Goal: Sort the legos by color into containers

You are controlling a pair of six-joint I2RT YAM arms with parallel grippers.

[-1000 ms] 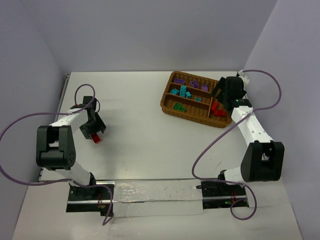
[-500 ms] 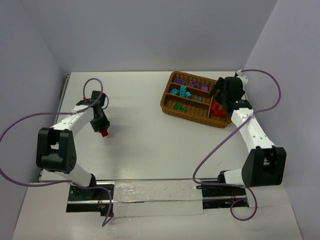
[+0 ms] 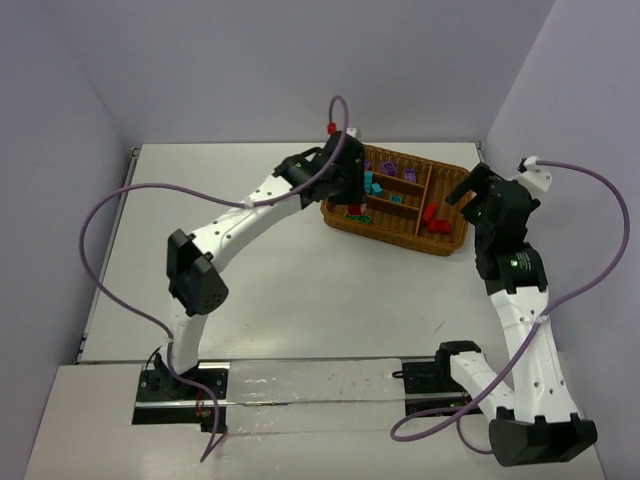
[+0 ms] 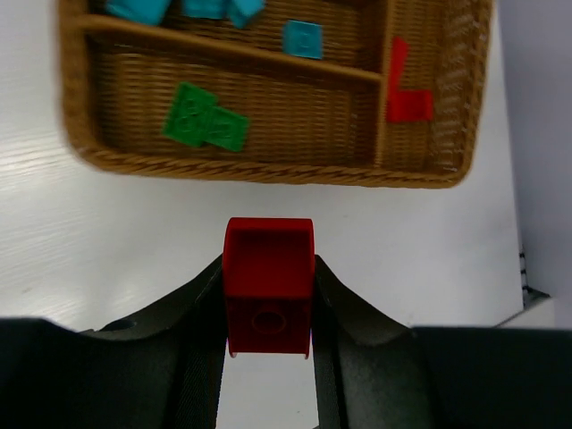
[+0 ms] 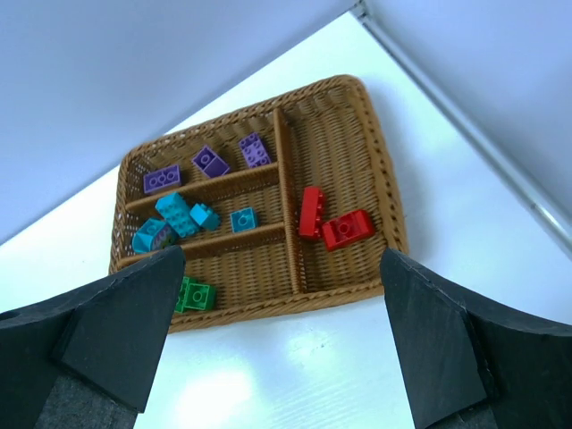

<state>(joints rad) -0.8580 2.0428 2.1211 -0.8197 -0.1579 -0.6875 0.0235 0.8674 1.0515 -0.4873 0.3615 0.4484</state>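
Your left gripper [image 4: 268, 299] clamped on red brick [image 4: 268, 255]; move over tray [image 4: 268, 172] section holding reds [image 4: 407, 94], release low. Right gripper [image 5: 279, 268] apart.

tray [image 4: 268, 170] far side cropped, teal legos [image 4: 138, 7] cut off

White table [image 3: 300, 290], matte, fills most of the top view. Three bare walls box it in: far wall [image 3: 300, 60], left wall [image 3: 45, 170], right wall [image 3: 590, 90], all pale lavender-grey. A metal strip [image 3: 123, 190] runs along the table's left edge. The right wrist view shows a right-edge strip [image 5: 465, 121] where table meets wall. A glossy sheet [image 3: 310, 385] lies across the near edge. Light is even and diffuse, with soft shadows and mild glare on the tabletop.
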